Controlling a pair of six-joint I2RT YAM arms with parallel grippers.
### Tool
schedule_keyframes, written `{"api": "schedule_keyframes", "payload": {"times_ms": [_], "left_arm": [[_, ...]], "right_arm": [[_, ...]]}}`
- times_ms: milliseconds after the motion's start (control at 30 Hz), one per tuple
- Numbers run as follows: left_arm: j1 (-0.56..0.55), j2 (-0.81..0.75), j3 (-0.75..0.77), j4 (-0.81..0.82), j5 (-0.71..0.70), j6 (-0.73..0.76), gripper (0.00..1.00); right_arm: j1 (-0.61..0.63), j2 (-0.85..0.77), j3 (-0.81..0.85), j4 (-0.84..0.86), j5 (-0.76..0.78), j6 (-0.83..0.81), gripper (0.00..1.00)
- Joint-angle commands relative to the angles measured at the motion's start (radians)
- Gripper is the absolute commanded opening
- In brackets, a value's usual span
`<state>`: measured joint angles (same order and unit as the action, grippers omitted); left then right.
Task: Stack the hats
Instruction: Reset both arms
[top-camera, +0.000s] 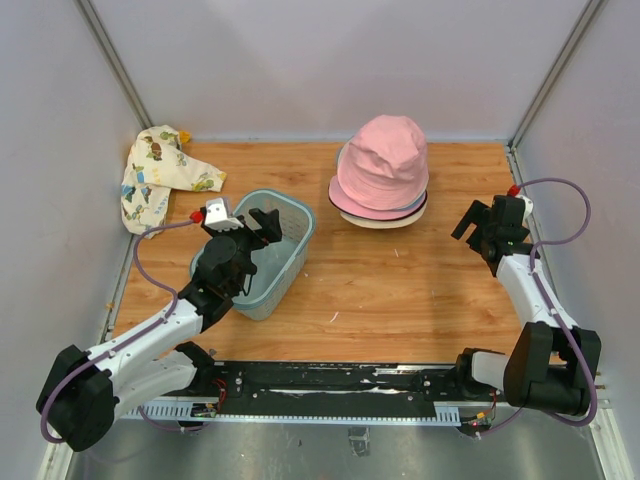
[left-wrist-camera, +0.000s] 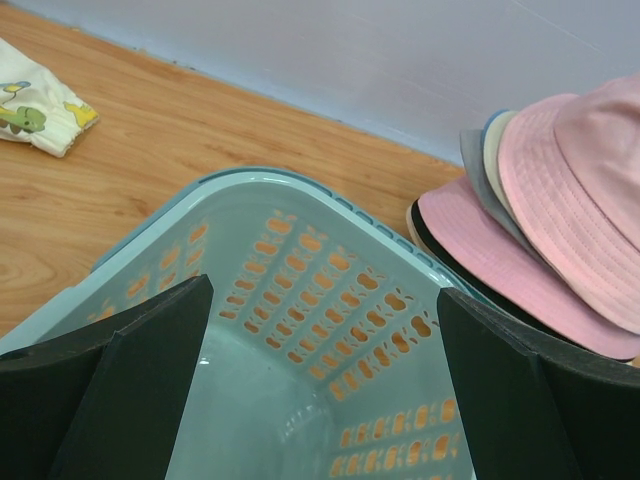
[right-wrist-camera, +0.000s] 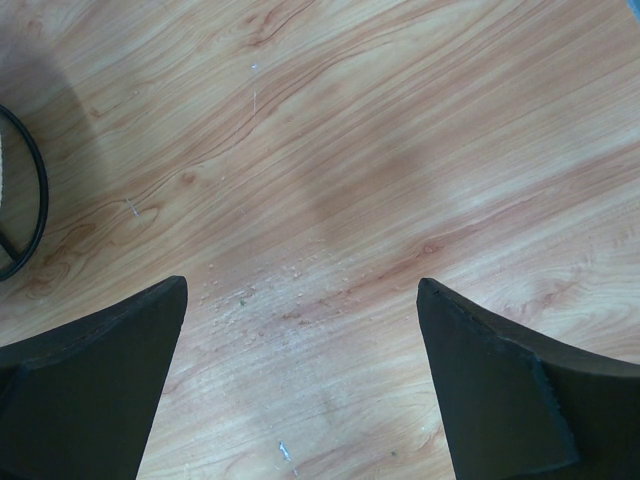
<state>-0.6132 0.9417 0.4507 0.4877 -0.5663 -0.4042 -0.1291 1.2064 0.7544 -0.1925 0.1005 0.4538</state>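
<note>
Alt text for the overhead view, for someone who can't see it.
A stack of hats, pink on top, sits at the back of a wooden table. The left gripper hangs open over a basket, the right gripper open right of the stack; a printed cloth lies far left.

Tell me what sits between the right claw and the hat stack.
Nothing: only bare wooden table separates the right claw from the hat stack, as the top external view shows.
</note>
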Motion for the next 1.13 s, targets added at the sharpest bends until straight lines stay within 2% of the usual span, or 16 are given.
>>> {"api": "schedule_keyframes", "payload": {"times_ms": [0,867,1000,1100], "left_arm": [[-0.011,-0.001,-0.015,0.040,-0.027,0.000,1.00],[-0.013,-0.006,-0.035,0.044,-0.032,-0.002,1.00],[-0.013,-0.010,-0.035,0.042,-0.033,0.000,1.00],[-0.013,-0.017,-0.034,0.038,-0.035,0.003,1.00]], "right_arm": [[0.007,-0.010,0.010,-0.005,0.001,0.014,0.99],[0.007,-0.011,-0.002,0.003,-0.012,0.018,0.98],[0.007,-0.048,-0.046,0.074,-0.075,-0.017,0.99],[0.006,-0.072,-0.059,0.093,-0.051,-0.002,0.99]]}}
